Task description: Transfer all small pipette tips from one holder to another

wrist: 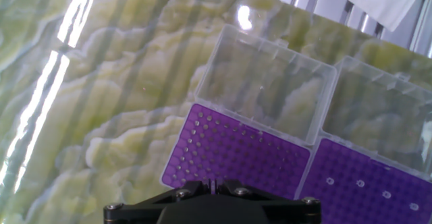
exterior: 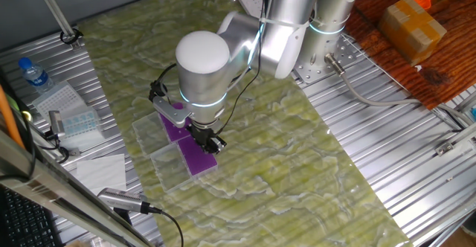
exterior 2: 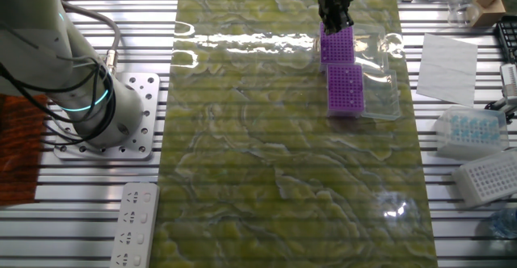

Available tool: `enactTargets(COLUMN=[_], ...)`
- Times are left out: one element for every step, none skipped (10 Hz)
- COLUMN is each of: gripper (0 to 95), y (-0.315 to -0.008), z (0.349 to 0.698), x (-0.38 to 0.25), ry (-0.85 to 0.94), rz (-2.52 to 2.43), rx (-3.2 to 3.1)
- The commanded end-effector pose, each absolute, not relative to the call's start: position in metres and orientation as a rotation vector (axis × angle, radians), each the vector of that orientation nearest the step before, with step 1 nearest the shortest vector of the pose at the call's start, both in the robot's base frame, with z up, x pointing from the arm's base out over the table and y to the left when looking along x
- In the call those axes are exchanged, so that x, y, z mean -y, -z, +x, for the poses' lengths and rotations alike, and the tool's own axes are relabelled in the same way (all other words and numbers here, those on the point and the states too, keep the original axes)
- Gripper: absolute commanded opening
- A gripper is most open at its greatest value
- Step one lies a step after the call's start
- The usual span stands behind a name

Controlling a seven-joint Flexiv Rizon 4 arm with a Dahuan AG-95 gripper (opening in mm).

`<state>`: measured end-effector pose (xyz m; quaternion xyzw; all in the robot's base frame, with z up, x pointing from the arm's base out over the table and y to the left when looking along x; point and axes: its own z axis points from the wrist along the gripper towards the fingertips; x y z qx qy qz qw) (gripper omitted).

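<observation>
Two purple racks lie side by side, each with an open clear lid (wrist: 268, 86). In the hand view the middle rack (wrist: 236, 153) shows only empty holes. The right rack (wrist: 368, 177) holds several small pipette tips (wrist: 360, 183), seen as whitish rings. My gripper (wrist: 214, 183) is low over the near edge of the empty rack. Its fingers stand together with only a thin slit, and no tip shows between them. In the fixed views the gripper (exterior: 212, 140) (exterior 2: 335, 18) hangs over the racks (exterior: 197, 158) (exterior 2: 338, 46).
A pale blue tip box (exterior 2: 464, 127) and a white rack (exterior 2: 489, 177) sit on the metal slats beside the mat, with a paper sheet (exterior 2: 447, 68). A water bottle (exterior: 33, 74) stands at the far left. The arm's base (exterior 2: 97, 98) and a power strip (exterior 2: 133, 224) lie opposite.
</observation>
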<state>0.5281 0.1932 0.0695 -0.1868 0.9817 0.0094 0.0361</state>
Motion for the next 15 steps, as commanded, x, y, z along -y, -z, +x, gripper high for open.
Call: enactTargets(gripper=[0.0, 0.0, 0.0, 19.0, 19.0, 19.0, 19.0, 19.0, 19.0, 19.0, 19.0, 19.0, 19.0, 19.0, 19.0], y=[-0.068, -0.067, -0.066, -0.066, -0.066, -0.066, -0.066, -0.068, -0.070, -0.078, -0.082, -0.084, -0.089, -0.090, -0.088], z=[0.528, 0.528, 0.528, 0.528, 0.528, 0.528, 0.528, 0.528, 0.530, 0.534, 0.537, 0.539, 0.545, 0.545, 0.554], x=[-0.193, -0.193, -0.193, -0.193, -0.193, -0.193, -0.193, -0.191, -0.186, -0.166, -0.151, -0.142, -0.116, -0.114, -0.098], ry=[-0.027, -0.027, -0.029, -0.028, -0.028, -0.028, -0.027, -0.024, -0.017, -0.012, -0.012, -0.012, -0.012, -0.012, -0.011], rz=[-0.580, -0.590, -0.598, -0.607, -0.613, -0.616, -0.621, -0.635, -0.660, -0.744, -0.795, -0.819, -0.883, -0.887, -0.912], rx=[-3.015, -3.011, -3.009, -3.007, -3.006, -3.004, -3.003, -3.005, -3.003, -2.990, -2.978, -2.973, -2.958, -2.957, -2.951])
